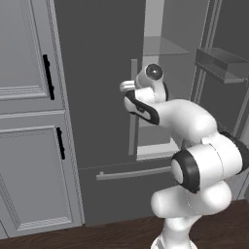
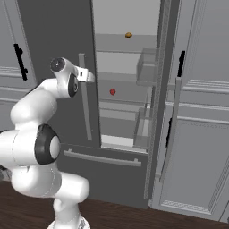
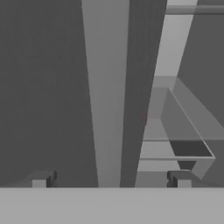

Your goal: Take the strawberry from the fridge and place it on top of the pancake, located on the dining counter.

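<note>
The fridge [image 2: 53,36] is a tall dark grey unit with its right door swung open on a pale interior. A tiny red strawberry [image 2: 112,91] lies on a middle shelf, alone. My gripper [image 2: 91,77] [image 1: 122,86] is level with the upper part of the closed left door's long bar handle [image 2: 85,103] [image 1: 132,112], left of the strawberry and outside the compartment. In the hand view my gripper [image 3: 111,180] is open, with that pale handle [image 3: 107,109] rising between the two wide-set tips. The pancake and the dining counter are out of view.
A small orange-brown lump [image 2: 128,35] sits on the upper shelf. The open door [image 2: 167,98] carries clear bins [image 2: 146,67] [image 1: 221,65]. Under the doors is the bottom drawer [image 1: 133,173]. Light grey panelled cabinets [image 1: 29,121] [image 2: 201,134] flank the fridge.
</note>
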Controlling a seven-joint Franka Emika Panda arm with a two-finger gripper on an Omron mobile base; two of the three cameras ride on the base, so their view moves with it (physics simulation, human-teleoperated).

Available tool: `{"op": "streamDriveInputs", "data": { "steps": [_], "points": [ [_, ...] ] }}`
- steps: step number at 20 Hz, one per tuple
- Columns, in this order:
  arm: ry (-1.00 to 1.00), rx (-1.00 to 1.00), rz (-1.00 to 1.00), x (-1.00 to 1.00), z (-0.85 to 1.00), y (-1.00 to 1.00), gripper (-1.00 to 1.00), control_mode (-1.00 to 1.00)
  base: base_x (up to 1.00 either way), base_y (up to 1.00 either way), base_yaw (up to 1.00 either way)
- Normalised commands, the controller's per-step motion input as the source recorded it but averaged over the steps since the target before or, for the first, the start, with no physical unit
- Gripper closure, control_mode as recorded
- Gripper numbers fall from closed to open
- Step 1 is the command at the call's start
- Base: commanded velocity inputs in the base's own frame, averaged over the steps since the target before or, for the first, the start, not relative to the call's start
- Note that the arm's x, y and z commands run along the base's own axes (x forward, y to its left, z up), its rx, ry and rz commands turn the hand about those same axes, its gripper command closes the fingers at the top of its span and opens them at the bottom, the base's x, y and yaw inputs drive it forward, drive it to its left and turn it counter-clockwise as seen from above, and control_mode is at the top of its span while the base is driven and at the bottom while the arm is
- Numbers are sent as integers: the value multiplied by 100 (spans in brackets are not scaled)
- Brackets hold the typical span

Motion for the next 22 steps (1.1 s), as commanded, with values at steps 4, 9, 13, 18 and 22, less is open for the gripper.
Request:
{"op": "streamDriveInputs", "data": {
  "steps": [4,9,13,18,22],
  "points": [
    [0,0,0,46,-33,17,-100,-100,0,0,0],
    [0,0,0,46,-28,7,-100,-100,0,0,0],
    [0,0,-2,52,-19,0,-100,-100,0,0,0],
    [2,0,-1,53,-24,0,-100,-100,0,0,0],
    [4,0,-1,56,-27,0,100,-100,0,0,0]
  ]
}}
